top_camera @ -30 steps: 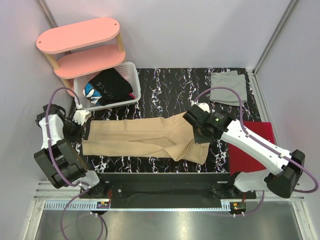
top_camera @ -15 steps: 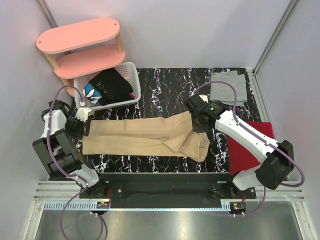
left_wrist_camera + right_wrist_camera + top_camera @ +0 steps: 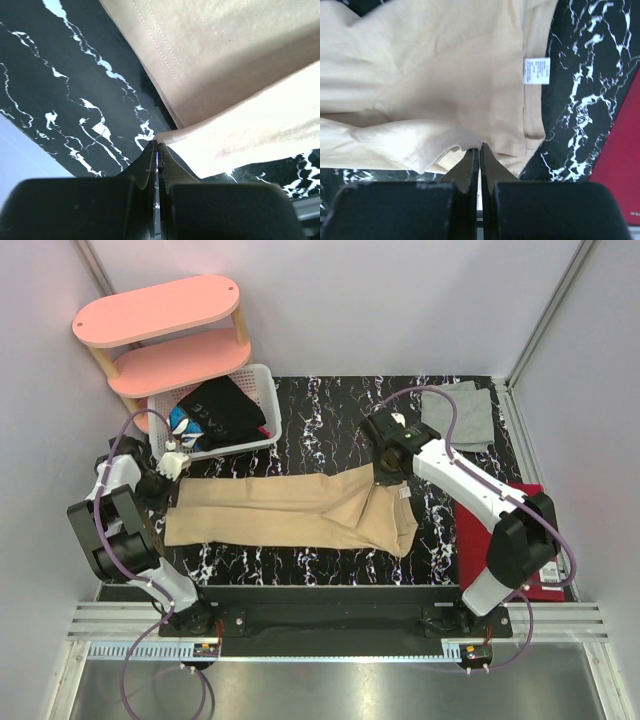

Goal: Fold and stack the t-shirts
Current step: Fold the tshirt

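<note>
Top external view, count: two t-shirts, one red folder [image 3: 487, 540], one white basket [image 3: 263, 388], one pink two-tier shelf [image 3: 160, 308], two arms.

Tan t-shirt [image 3: 290, 512]: the large one. It lies on the black marbled table [image 3: 320, 405] as a long band folded lengthwise, running left to right across the middle. It is wider and rumpled at the right end. In the right wrist view a white neck label [image 3: 536, 71] shows at that end, with a double layer of cloth bunched below it.

Grey t-shirt [image 3: 458, 417]: small flat folded square at the far right corner, well apart from the tan one.

Left gripper [image 3: 172, 462]: at the middle of the left end of the tan t-shirt. In the left wrist view the jaws are pressed together, pinching the stitched hem edge, which is raised off the table.

Right gripper [image 3: 385, 476]: at the far right edge of the tan t-shirt. In the right wrist view the jaws are pinched tight on a raised fold of cloth.

Container: the basket stands at the far left, beside the shelf foot. It holds a black garment [image 3: 222, 408] with white lettering and a blue patch, heaped above the rim.

The folder lies flat at the right table edge, partly under the right arm.
</note>
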Tool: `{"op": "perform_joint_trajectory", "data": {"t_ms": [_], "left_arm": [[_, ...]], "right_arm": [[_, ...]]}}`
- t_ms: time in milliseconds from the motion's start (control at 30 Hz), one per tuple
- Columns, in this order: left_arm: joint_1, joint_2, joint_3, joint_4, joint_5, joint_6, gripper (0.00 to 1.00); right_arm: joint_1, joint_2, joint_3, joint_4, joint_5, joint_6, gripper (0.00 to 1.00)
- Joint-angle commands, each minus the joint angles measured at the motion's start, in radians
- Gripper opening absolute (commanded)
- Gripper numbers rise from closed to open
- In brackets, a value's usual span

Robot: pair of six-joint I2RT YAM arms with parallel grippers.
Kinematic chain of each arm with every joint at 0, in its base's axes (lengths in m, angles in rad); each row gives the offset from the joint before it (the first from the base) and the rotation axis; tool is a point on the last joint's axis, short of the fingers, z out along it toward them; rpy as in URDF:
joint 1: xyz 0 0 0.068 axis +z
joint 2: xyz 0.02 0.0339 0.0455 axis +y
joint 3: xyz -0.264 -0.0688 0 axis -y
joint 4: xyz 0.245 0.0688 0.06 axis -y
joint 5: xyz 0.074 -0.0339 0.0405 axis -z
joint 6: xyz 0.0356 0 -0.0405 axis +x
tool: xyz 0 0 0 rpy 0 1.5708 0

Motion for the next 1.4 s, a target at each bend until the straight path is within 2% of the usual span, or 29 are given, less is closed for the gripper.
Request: {"op": "perform_joint_trajectory", "data": {"t_ms": [0,67,133,200,300,333,467,600,633,667,700,733,767,800,833,900,933,1100,1200,1233,1300,1367], "left_arm": [[-0.008,0.000,-0.009,0.070,-0.042,-0.005,0.00],[-0.011,0.005,-0.012,0.084,-0.053,-0.007,0.00],[-0.011,0.015,-0.024,0.113,-0.081,-0.017,0.21],[-0.012,0.002,-0.057,0.165,-0.117,-0.017,0.35],[-0.009,-0.046,-0.129,0.259,-0.179,0.004,0.49],[-0.008,-0.060,-0.140,0.273,-0.190,0.009,0.67],[0.011,-0.127,-0.138,0.272,-0.197,0.012,0.68],[0.006,-0.198,-0.089,0.200,-0.162,-0.002,0.69],[0.003,-0.212,-0.049,0.151,-0.156,-0.014,0.71],[-0.006,-0.221,-0.021,0.112,-0.156,-0.051,0.72],[-0.017,-0.219,0.013,0.063,-0.150,-0.068,0.72],[-0.041,-0.218,0.071,-0.046,-0.136,-0.077,0.72],[-0.054,-0.227,0.086,-0.090,-0.098,-0.080,0.70],[-0.072,-0.241,0.087,-0.116,-0.087,-0.079,0.70],[-0.112,-0.261,0.061,-0.127,-0.084,-0.076,0.69],[-0.164,-0.319,0.022,-0.127,-0.076,-0.070,0.70],[-0.207,-0.328,-0.005,-0.123,-0.072,-0.073,0.70],[-0.279,-0.275,-0.030,-0.110,-0.035,-0.113,0.68],[-0.301,-0.256,-0.080,-0.094,-0.051,-0.094,0.66],[-0.301,-0.259,-0.128,-0.053,-0.067,-0.079,0.66],[-0.299,-0.256,-0.176,0.023,-0.125,-0.062,0.66],[-0.299,-0.232,-0.225,0.064,-0.167,-0.050,0.66]], "right_arm": [[-0.004,0.026,0.083,0.055,-0.003,0.009,0.00],[-0.004,0.071,0.111,0.055,0.011,-0.002,0.00],[-0.004,0.103,0.126,0.055,0.032,0.000,0.00],[-0.005,0.149,0.131,0.057,0.069,0.006,0.00],[-0.005,0.215,0.140,0.066,0.113,0.008,0.00],[-0.007,0.232,0.151,0.071,0.123,0.008,0.00],[-0.011,0.324,0.200,0.072,0.185,-0.005,0.01],[-0.034,0.400,0.273,0.069,0.235,-0.028,0.05],[-0.039,0.411,0.284,0.068,0.242,-0.032,0.07],[-0.045,0.422,0.298,0.069,0.244,-0.032,0.16],[-0.056,0.434,0.326,0.068,0.245,-0.038,0.19],[-0.073,0.460,0.343,0.062,0.239,-0.040,0.24],[-0.082,0.473,0.363,0.057,0.238,-0.043,0.34],[-0.087,0.486,0.404,0.048,0.247,-0.045,0.70],[-0.091,0.508,0.422,0.031,0.264,-0.046,0.83],[-0.097,0.519,0.458,0.020,0.270,-0.055,0.99],[-0.099,0.522,0.467,0.010,0.288,-0.057,1.00],[-0.097,0.441,0.435,-0.023,0.276,-0.026,1.00],[-0.094,0.285,0.303,0.003,0.163,0.009,1.00],[-0.088,0.242,0.256,0.026,0.049,0.012,1.00],[-0.062,0.138,0.109,0.087,-0.084,0.034,1.00],[-0.042,0.094,0.004,0.114,-0.144,0.063,1.00]]}}
